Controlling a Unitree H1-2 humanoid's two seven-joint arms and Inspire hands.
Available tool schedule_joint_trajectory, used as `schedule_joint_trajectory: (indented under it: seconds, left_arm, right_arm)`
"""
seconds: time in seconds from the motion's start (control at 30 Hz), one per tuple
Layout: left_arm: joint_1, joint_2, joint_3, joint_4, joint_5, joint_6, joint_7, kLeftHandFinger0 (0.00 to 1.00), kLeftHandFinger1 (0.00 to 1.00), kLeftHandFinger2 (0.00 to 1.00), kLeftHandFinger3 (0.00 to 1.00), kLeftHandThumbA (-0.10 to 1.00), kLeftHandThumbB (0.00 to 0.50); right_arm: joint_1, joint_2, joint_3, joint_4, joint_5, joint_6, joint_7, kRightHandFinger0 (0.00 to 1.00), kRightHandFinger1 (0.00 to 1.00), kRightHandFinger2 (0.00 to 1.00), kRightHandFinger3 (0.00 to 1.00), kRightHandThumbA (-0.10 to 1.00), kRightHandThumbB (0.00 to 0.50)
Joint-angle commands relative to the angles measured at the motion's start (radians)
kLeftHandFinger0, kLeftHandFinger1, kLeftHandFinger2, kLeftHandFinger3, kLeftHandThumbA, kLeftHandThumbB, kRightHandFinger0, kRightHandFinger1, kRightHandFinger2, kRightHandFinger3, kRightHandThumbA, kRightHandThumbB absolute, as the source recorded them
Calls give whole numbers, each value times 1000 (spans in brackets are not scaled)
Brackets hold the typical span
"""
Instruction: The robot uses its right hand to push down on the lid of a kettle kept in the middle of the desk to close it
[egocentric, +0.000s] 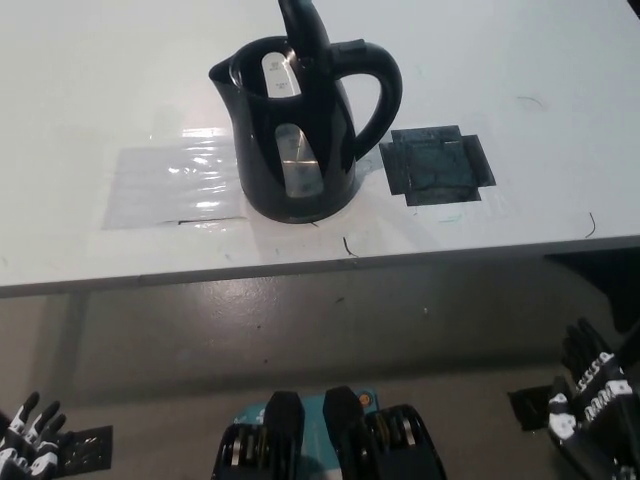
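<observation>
**Black kettle, lid up, hands low**

Head view. Found the kettle (297, 140) in the middle of the desk (90, 90), close to the front edge, with its handle (385, 90) turned to the robot's right. Saw the lid (300, 28) hinged upright above the handle side, so not yet closed. Spotted the right hand (590, 400) low at the bottom right, below desk level and well apart from the kettle, fingers spread and holding nothing. Noted the left hand (25, 435) resting at the bottom left, fingers likewise apart and empty.

Judged the step to be the reach. Best to lift the right hand clear of the desk edge, come over the handle and meet the lid's back face from behind. Better to press forward and down along the hinge arc than straight down. Should keep the push over the body's centre, since the kettle looked light and could slide or tip toward the edge.

Took the desk for white, smooth and glossy, with a clear film (170, 185) left of the kettle, a black tape patch (437, 165) to its right and a few pen marks. Saw grey floor (300, 330) below, with open room for the arm.
</observation>
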Motion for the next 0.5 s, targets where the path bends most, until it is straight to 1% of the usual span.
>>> schedule_joint_trajectory:
  seconds: [0.0,0.07,0.1,0.13,0.17,0.2,0.23,0.3,0.33,0.37,0.4,0.43,0.47]
  left_arm:
    - [6,32,12,-51,-40,-8,-22,1000,1000,950,1000,262,172]
    - [0,42,15,-50,-38,-6,-23,1000,1000,954,1000,270,179]
    - [-2,42,14,-45,-38,-12,-27,1000,1000,958,1000,267,174]
    - [-2,44,16,-39,-39,-17,-30,1000,1000,960,1000,258,170]
    - [2,43,18,-35,-40,-20,-32,1000,1000,960,1000,255,171]
    - [4,41,18,-40,-41,-12,-27,1000,1000,955,1000,246,176]
    - [16,40,17,-40,-32,-15,-26,1000,1000,962,1000,263,175]
    - [26,40,18,-40,-34,-15,-29,1000,1000,965,1000,263,167]
    - [33,40,17,-41,-32,-15,-31,1000,1000,970,1000,262,164]
    - [35,39,17,-42,-34,-13,-31,1000,1000,967,1000,257,168]
    - [40,36,17,-40,-37,-13,-32,1000,1000,966,1000,254,168]
    - [40,35,17,-36,-36,-16,-33,1000,1000,961,1000,254,171]
    - [48,33,15,-37,-36,-14,-34,1000,1000,951,1000,258,177]
  right_arm:
    - [72,-8,45,-282,-60,-140,39,1000,1000,1000,1000,132,7]
    - [79,-6,53,-382,-45,-86,35,1000,1000,1000,1000,126,2]
    - [53,-21,50,-470,-12,-19,34,1000,1000,1000,1000,116,0]
    - [14,-30,45,-508,-2,28,30,1000,1000,1000,1000,97,0]
    - [3,-31,46,-520,-2,46,30,1000,1000,1000,1000,91,0]
    - [-54,-46,38,-543,15,87,28,1000,1000,1000,1000,72,0]
    - [-178,-70,20,-551,25,148,15,1000,1000,1000,1000,146,0]
    - [-323,-92,1,-551,80,229,-15,1000,1000,1000,1000,257,0]
    - [-421,-105,-16,-551,109,288,-34,1000,1000,1000,1000,334,15]
    - [-465,-109,-22,-551,127,320,-46,1000,1000,1000,1000,385,25]
    - [-516,-112,-27,-551,148,359,-57,1000,1000,1000,1000,414,27]
    - [-577,-115,-38,-551,145,414,-62,1000,1000,1000,1000,473,39]
    - [-703,-113,-43,-503,168,471,-92,1000,1000,1000,1000,550,70]
